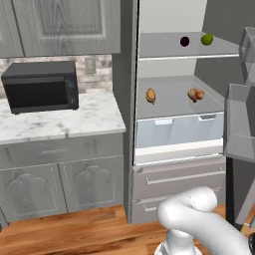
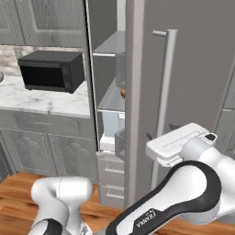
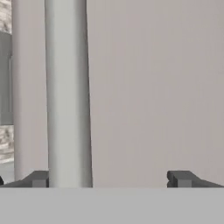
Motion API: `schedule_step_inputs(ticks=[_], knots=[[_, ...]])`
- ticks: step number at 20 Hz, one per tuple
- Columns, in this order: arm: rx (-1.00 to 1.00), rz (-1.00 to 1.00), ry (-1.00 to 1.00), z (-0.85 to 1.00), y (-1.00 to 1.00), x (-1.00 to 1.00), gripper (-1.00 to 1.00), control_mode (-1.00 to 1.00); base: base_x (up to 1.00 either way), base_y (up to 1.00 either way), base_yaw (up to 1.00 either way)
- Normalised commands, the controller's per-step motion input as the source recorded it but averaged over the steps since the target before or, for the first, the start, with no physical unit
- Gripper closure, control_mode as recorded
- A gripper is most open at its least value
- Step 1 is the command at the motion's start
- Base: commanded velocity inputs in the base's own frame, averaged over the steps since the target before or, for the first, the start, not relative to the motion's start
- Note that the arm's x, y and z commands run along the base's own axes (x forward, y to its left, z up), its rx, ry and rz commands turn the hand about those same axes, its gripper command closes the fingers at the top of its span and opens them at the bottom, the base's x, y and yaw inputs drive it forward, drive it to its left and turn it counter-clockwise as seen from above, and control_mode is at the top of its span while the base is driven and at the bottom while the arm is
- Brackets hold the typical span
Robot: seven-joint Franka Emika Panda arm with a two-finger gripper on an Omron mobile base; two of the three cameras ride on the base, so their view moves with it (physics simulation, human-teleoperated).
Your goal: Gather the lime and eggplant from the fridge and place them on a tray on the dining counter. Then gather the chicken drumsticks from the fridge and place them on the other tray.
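- Gripper point(image 3: 109, 179): jaws fully apart, nothing held. In the hand view the two tips stand at about 7 and 5 o'clock, close in front of the fridge door point(image 2: 193, 69); the door handle point(image 3: 68, 87) rises just inside the tip at 7 o'clock.
- Step, as I judge it: only the start. Door is open, no item picked yet, so lime and eggplant come first.
- Next move prob. needs the arm to leave the door, go around its edge and reach into the fridge to the top shelf; the base may have to shift for that.
- Fridge point(image 1: 174, 99), left base view: two chicken drumsticks point(image 1: 150, 95) lie on the middle shelf, well apart from each other, at about 2 o'clock of the frame.
- Below them a pale drawer point(image 1: 174, 130); contents I cannot tell.
- Top shelf, farther up: dark round thing, likely the eggplant point(image 1: 184, 41), and the lime point(image 1: 207, 39) near beside it, at 1 o'clock.
- Outside the fridge, a microwave point(image 1: 41, 85) stands on the counter at 10 o'clock.
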Motion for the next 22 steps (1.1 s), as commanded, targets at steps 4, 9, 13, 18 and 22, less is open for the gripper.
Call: schedule_step_inputs(ticks=[4,9,13,18,22], knots=[[0.00,-0.01,0.00,0.00,-0.17,-0.27,-1.00,-1.00,0.00,0.00,0.00],[0.00,-0.08,0.00,0.00,-0.14,-0.64,-1.00,-1.00,0.00,0.00,0.00],[0.00,-0.20,0.00,0.00,0.07,-0.66,-1.00,-1.00,0.00,0.00,0.00],[-0.02,-0.38,0.01,0.00,0.57,-0.45,-1.00,-1.00,0.00,0.00,0.00],[-0.04,-0.46,0.07,0.13,0.92,-0.26,-1.00,-1.00,0.00,0.00,0.00]])
